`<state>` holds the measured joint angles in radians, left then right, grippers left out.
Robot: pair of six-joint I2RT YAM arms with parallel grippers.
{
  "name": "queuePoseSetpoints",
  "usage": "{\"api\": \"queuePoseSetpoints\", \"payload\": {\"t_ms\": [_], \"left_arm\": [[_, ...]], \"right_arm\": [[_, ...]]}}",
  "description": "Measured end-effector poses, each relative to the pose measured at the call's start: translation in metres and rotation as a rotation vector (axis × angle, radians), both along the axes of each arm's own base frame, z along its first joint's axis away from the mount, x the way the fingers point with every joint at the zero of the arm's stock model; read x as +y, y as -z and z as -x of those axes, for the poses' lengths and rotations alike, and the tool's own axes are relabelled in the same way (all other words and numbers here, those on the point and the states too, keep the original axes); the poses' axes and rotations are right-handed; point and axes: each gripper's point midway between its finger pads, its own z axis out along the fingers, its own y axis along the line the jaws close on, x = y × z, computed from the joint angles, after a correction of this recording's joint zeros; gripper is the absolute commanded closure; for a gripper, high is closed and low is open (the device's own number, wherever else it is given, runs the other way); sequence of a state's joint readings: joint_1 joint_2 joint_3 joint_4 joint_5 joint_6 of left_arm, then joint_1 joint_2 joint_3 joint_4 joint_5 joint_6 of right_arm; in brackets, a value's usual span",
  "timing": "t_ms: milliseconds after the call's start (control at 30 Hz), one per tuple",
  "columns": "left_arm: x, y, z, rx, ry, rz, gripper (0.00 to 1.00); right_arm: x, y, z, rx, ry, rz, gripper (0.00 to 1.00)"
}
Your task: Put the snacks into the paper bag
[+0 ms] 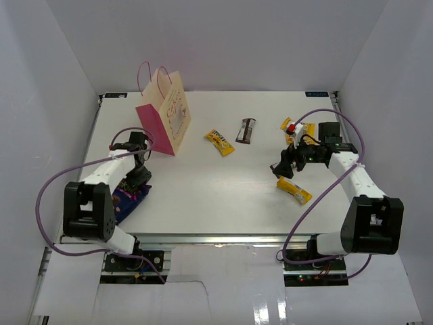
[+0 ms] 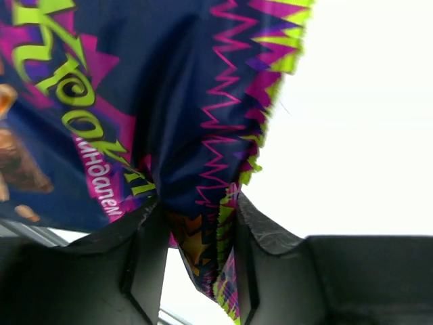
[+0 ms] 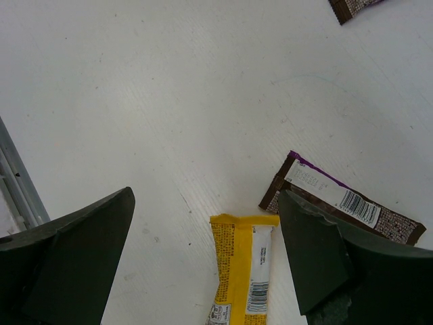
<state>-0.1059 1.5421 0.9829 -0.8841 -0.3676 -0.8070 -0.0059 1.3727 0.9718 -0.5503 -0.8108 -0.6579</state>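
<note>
The paper bag [image 1: 164, 112] stands upright at the back left, pink sides and cream dotted front. My left gripper [image 1: 139, 179] is in front of it, shut on the edge of the blue-purple pack [image 1: 127, 198] near the table's front left edge; in the left wrist view the pack [image 2: 196, 101] is pinched in my gripper [image 2: 199, 250]. My right gripper [image 1: 281, 169] is open above the table. In its wrist view a yellow packet [image 3: 245, 271] lies between the jaws of my open gripper [image 3: 205, 196], and a dark brown bar [image 3: 345, 204] lies by the right finger.
A yellow packet [image 1: 220, 142] and a dark brown bar [image 1: 246, 131] lie mid-table. Another yellow packet [image 1: 294, 191] lies near my right gripper. A few snacks [image 1: 295, 126] cluster at the back right. White walls enclose the table on three sides.
</note>
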Motion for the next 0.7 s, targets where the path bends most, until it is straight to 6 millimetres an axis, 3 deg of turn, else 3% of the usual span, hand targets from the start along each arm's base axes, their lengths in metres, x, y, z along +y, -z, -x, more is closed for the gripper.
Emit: {"api": "queuePoseSetpoints", "payload": {"t_ms": [267, 533, 700], "left_arm": [[-0.02, -0.07, -0.009, -0.242, 0.112, 0.125, 1.0], [-0.04, -0.086, -0.014, -0.311, 0.196, 0.228, 1.0], [-0.046, -0.112, -0.016, -0.388, 0.22, 0.271, 1.0]], "right_arm": [[0.0, -0.001, 0.0, -0.001, 0.0, 0.0, 0.08], [0.0, -0.001, 0.0, -0.001, 0.0, 0.0, 0.08], [0.0, -0.001, 0.0, -0.001, 0.0, 0.0, 0.08]]}}
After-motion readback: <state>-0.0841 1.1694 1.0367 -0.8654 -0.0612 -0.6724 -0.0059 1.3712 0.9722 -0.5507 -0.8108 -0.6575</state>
